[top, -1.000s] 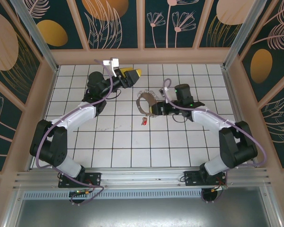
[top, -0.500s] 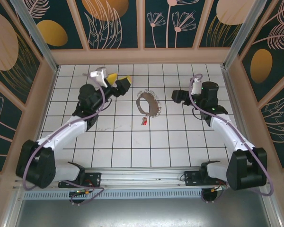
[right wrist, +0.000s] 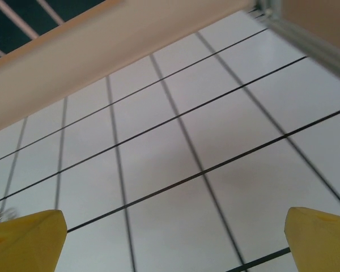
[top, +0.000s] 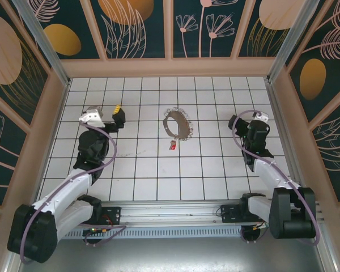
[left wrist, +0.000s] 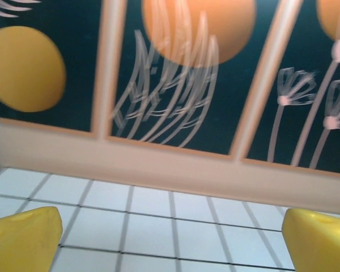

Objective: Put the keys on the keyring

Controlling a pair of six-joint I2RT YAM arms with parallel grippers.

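Hovering over the white tiled table [top: 215,170], the left gripper [left wrist: 170,241] sits well left of the keyring [top: 177,126] and the right gripper [right wrist: 170,241] well right of it, both with fingers spread wide, holding nothing. The red-headed key [top: 172,146] lies just beside the keyring's near edge, not touching it.

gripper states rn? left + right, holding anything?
Left gripper: open, fingers wide apart, holding nothing.
Right gripper: open, fingers wide apart, holding nothing.
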